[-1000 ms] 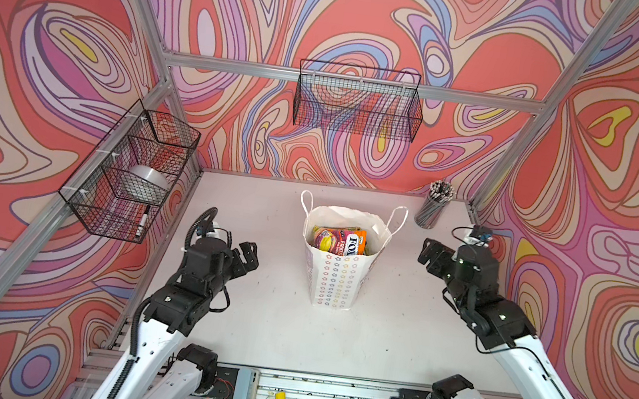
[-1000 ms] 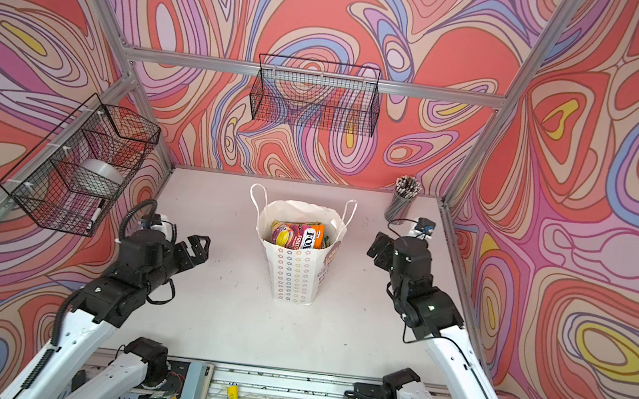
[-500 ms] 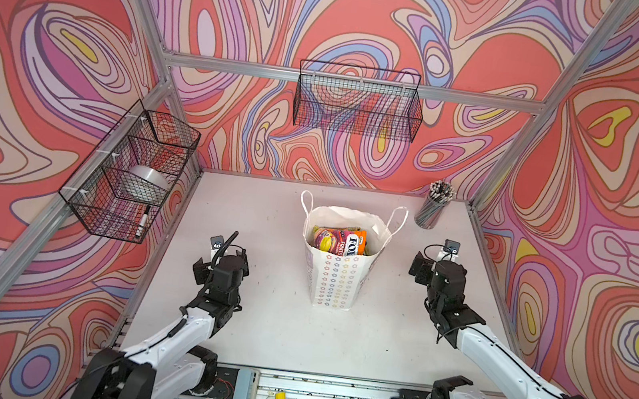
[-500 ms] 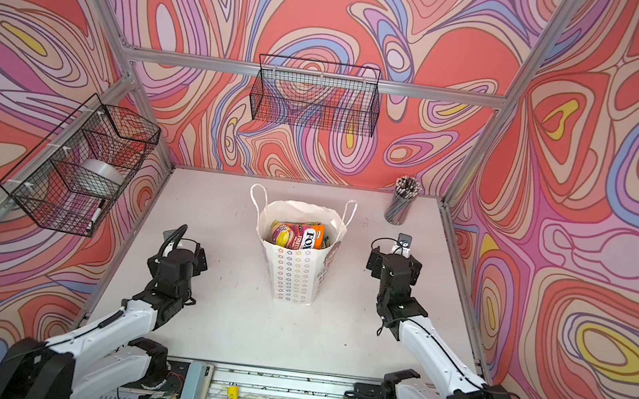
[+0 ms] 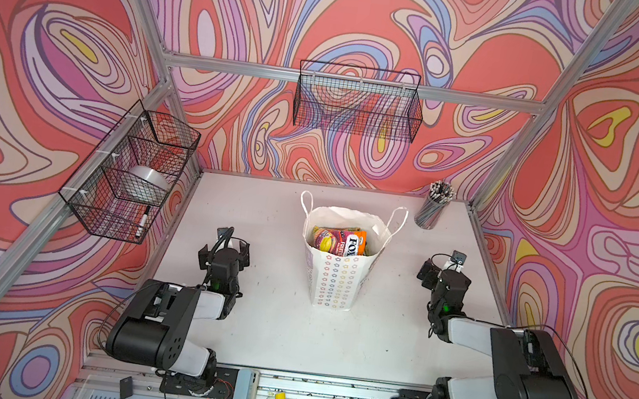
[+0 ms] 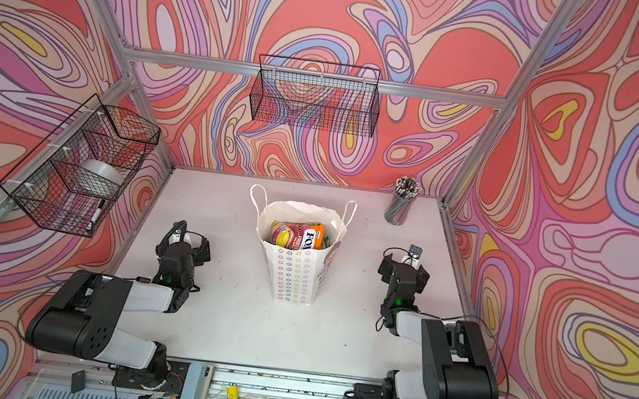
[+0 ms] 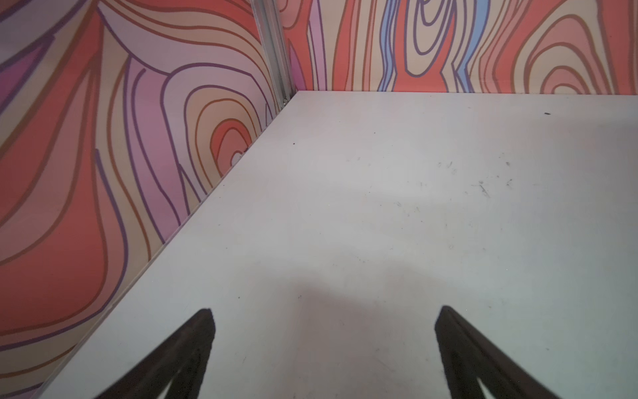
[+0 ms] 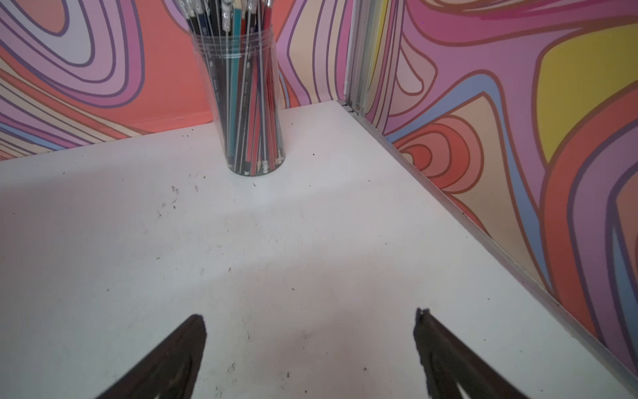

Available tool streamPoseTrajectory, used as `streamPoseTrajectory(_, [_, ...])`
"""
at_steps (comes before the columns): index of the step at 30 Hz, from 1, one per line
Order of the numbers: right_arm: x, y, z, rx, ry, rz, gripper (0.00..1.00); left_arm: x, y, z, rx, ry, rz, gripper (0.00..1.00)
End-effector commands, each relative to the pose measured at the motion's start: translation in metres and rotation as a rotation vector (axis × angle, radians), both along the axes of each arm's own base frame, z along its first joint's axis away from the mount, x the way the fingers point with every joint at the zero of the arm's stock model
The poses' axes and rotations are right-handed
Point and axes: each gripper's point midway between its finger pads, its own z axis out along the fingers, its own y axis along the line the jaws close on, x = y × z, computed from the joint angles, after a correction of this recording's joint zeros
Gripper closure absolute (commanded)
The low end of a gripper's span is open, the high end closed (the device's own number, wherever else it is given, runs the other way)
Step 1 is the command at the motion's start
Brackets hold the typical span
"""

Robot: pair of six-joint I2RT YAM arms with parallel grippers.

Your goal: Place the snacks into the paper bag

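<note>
As snacks (image 5: 339, 242) sit in bag (image 5: 334, 284), L/R arms (image 5: 172, 315) (image 5: 514, 360) lie folded, jaws wide.

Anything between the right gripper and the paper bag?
No. In both top views only bare white tabletop separates the right gripper from the paper bag; the pencil jar stands further back.

The paper bag (image 5: 334, 282) is white, and its side is printed with rows of small pastel stars in pink, yellow, green and lilac. The snacks (image 5: 339, 242) showing in its mouth are purple-pink, yellow and orange, one with white lettering. The desk (image 5: 271, 328) is off-white, flecked with small dark scuffs. The walls (image 5: 375, 15) carry swirling bands of coral red, lilac, beige, blue and yellow. The wire baskets (image 5: 357, 109) are black. The left hand (image 7: 326, 311) and right hand (image 8: 310, 312) are black. A clear jar (image 8: 234, 39) holds red, teal and black pencils (image 8: 255, 121).
</note>
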Motion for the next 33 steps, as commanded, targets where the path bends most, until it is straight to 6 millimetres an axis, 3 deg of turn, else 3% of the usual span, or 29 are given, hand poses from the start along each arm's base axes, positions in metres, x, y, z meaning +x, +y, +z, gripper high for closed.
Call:
streamPoseTrajectory(1, [0.017, 0.004, 0.027, -0.013, -0.149, 0.037, 0.01, 0.022, -0.014, -0.007, -0.014, 0.019, -0.105, 0.0])
streamPoseTrajectory(9, [0.048, 0.018, -0.011, -0.021, -0.017, 0.118, 0.02, 0.02, -0.014, -0.007, -0.024, 0.016, -0.106, 0.0])
streamPoseTrajectory(33, [0.052, 0.02, -0.01, -0.011, -0.028, 0.171, 0.02, 0.017, -0.024, -0.003, 0.035, -0.011, -0.124, 0.0])
